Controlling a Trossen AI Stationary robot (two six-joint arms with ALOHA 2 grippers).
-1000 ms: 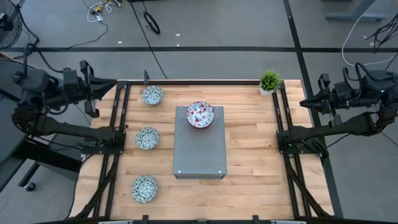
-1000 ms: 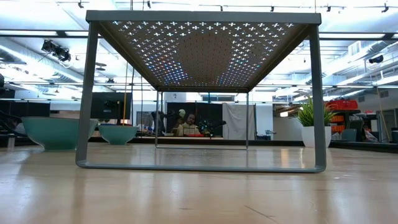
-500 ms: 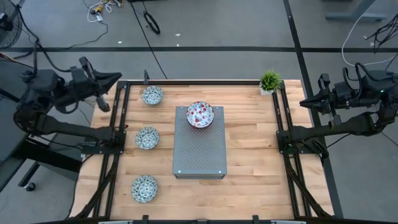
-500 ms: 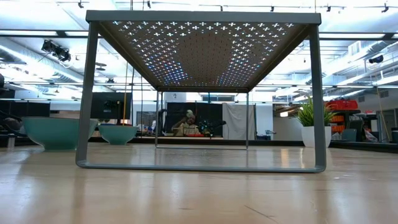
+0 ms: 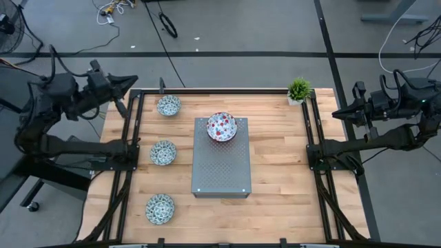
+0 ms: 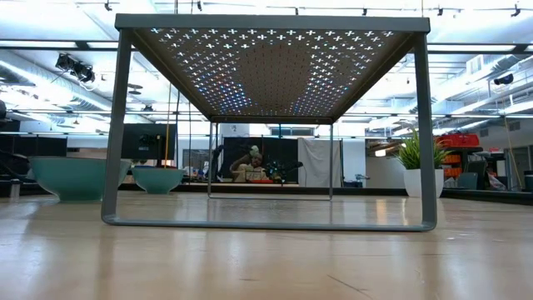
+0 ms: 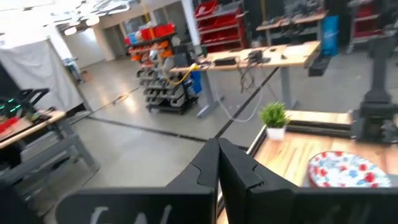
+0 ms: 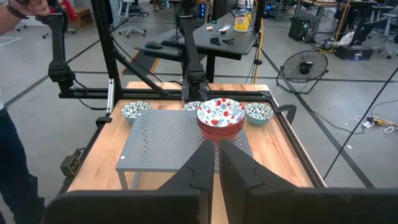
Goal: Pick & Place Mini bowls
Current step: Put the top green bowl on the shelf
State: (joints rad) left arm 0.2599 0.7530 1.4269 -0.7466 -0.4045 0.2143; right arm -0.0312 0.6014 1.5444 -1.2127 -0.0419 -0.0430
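Three blue-green mini bowls (image 5: 169, 105), (image 5: 163, 152), (image 5: 160, 209) stand in a line along the table's left side, each on its base. A red-speckled mini bowl (image 5: 222, 127) sits on the far end of the grey perforated box (image 5: 220, 165); in the right wrist view this bowl (image 8: 219, 116) looks stacked on another. My left gripper (image 5: 133, 80) hangs shut off the table's far left corner, raised and pointing level across the table. My right gripper (image 5: 335, 114) waits shut off the right edge, empty.
A small potted plant (image 5: 299, 89) stands at the far right corner. Black rails (image 5: 131, 148), (image 5: 311, 148) run along both sides of the wooden table (image 5: 275, 186). A person (image 8: 12, 168) stands beside the table in the right wrist view.
My left gripper has swung toward the table's far edge and a little to the right, rolling slightly, still shut and empty. Bowls and box have not moved.
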